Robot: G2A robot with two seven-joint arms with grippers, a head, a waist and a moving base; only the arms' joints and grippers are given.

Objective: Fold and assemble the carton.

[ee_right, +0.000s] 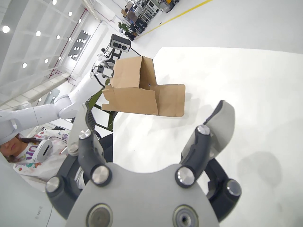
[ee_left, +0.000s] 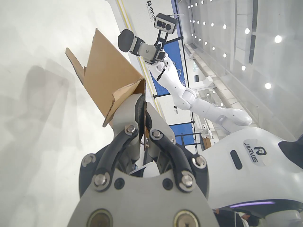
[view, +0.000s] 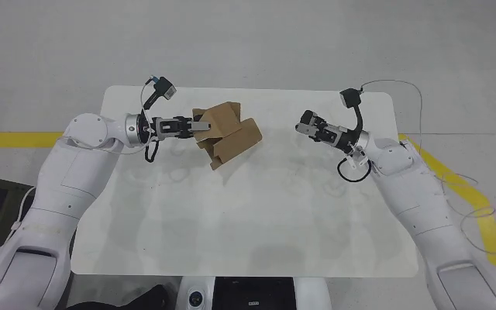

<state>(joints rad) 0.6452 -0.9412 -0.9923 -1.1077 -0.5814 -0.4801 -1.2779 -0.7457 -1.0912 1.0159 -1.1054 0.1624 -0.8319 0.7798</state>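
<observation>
A brown cardboard carton (view: 227, 133), partly unfolded with flaps sticking out, hangs over the far middle of the white table (view: 248, 225). My left gripper (view: 203, 125) is shut on the carton's left edge; the left wrist view shows a cardboard flap (ee_left: 111, 76) pinched between its fingers (ee_left: 127, 112). My right gripper (view: 302, 125) stands open to the right of the carton, a short gap away, with nothing in it. In the right wrist view the carton (ee_right: 144, 90) sits beyond the spread fingers (ee_right: 222, 116).
The table's rim (view: 112, 93) runs close behind both arms. A yellow floor line (view: 23, 139) runs on both sides of the table. Bare tabletop stretches in front of the carton.
</observation>
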